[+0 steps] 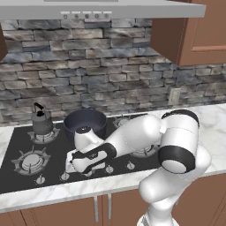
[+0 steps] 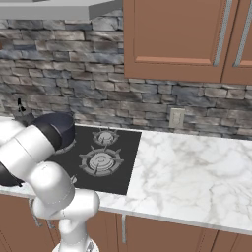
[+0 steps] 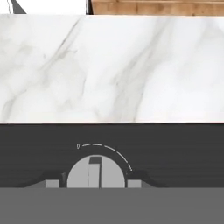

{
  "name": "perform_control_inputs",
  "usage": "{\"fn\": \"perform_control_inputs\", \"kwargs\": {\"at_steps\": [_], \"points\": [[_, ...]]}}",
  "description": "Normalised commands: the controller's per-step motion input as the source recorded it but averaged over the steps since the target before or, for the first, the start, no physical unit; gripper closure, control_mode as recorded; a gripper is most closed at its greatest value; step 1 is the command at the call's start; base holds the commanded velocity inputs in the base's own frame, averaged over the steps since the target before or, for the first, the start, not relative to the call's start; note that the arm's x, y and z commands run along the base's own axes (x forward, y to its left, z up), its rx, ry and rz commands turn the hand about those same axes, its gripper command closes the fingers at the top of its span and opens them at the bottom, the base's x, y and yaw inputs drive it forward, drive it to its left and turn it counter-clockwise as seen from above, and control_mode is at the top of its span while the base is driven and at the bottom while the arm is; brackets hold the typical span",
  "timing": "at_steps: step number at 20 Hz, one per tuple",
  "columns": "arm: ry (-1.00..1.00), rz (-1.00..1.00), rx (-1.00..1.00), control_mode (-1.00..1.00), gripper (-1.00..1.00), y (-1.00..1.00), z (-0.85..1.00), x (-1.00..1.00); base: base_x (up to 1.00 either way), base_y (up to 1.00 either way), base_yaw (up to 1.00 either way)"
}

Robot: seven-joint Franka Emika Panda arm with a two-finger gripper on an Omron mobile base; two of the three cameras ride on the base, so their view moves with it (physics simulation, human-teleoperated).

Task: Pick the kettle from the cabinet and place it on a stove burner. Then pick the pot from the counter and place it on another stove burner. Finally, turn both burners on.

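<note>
Hand [image 3: 92,181] low over cooktop [image 1: 22,145] front edge, fingers either side of grey knob [image 3: 95,171], grip uncertain. Kettle [image 1: 42,123], pot [image 1: 85,123] on rear burners.

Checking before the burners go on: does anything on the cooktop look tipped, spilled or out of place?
Nothing stands out. The kettle stands upright on the rear left burner, the pot sits level on the burner beside it, and the cooktop and counter show no spill. The gripper is at a front knob, jaws either side of it.

Grey-veined white counter [image 2: 197,172], black cooktop [image 1: 17,145]
</note>
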Motion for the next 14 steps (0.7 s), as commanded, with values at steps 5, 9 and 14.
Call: {"fn": "perform_control_inputs", "kwargs": {"at_steps": [5, 9, 14], "points": [[-0.04, 0.03, 0.02, -1.00, 1.00, 0.02, -0.20, 0.00, 0.00, 0.00, 0.00], [-0.08, 0.17, 0.03, -1.00, 1.00, 0.00, -0.31, -0.06, 0.00, 0.00, 0.00], [-0.05, 0.18, 0.02, -1.00, 1.00, 0.00, -0.29, -0.11, 0.00, 0.00, 0.00]]}}
